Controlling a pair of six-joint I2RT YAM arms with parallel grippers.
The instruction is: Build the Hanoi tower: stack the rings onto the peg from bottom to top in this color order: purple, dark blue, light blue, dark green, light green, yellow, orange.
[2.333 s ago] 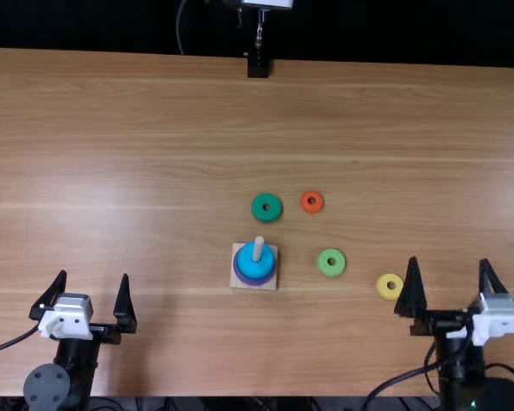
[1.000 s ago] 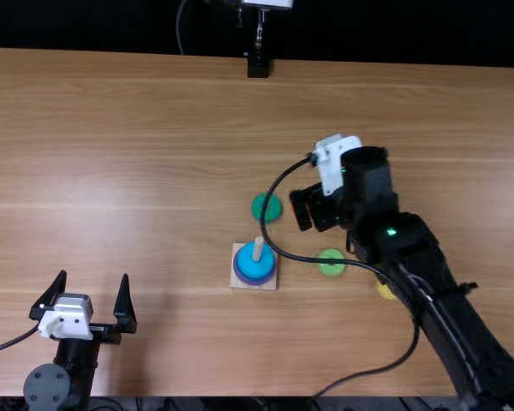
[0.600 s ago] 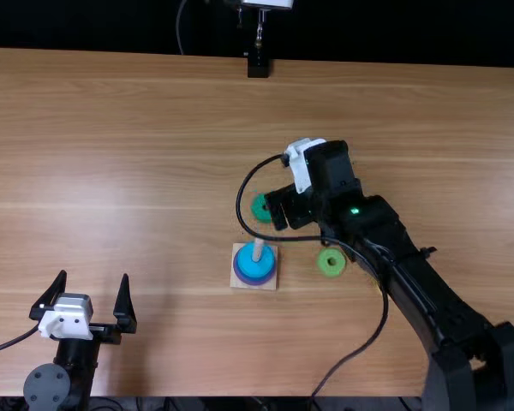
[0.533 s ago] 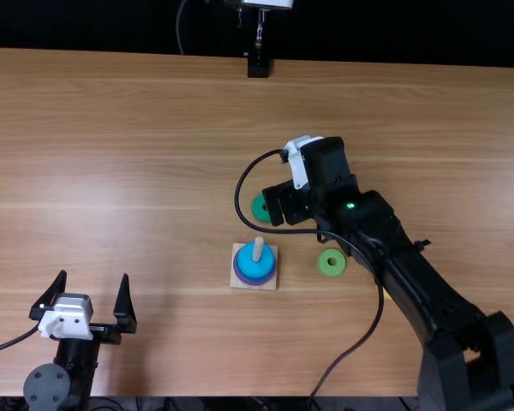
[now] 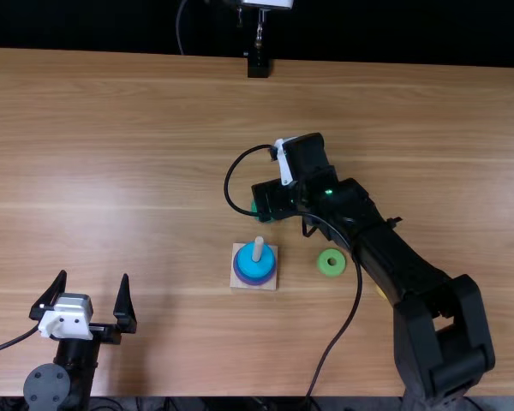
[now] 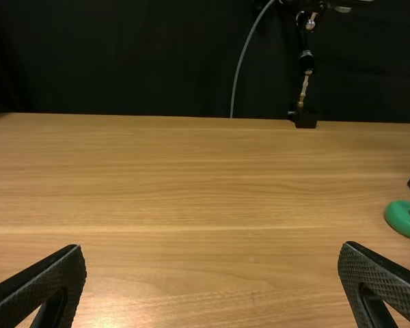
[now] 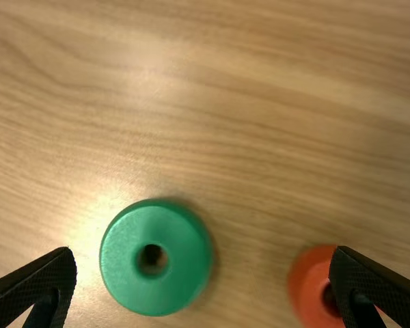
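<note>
I have the right gripper above the dark green ring on the desk, its fingers spread. My left gripper is wide too, and the light blue ring sits round the peg.

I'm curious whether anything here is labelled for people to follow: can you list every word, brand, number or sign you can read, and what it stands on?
There are none that I can read.
The dark green ring, light green ring and wooden base show no lettering.
Any marks on the left arm's grey disc are too small to read.
</note>
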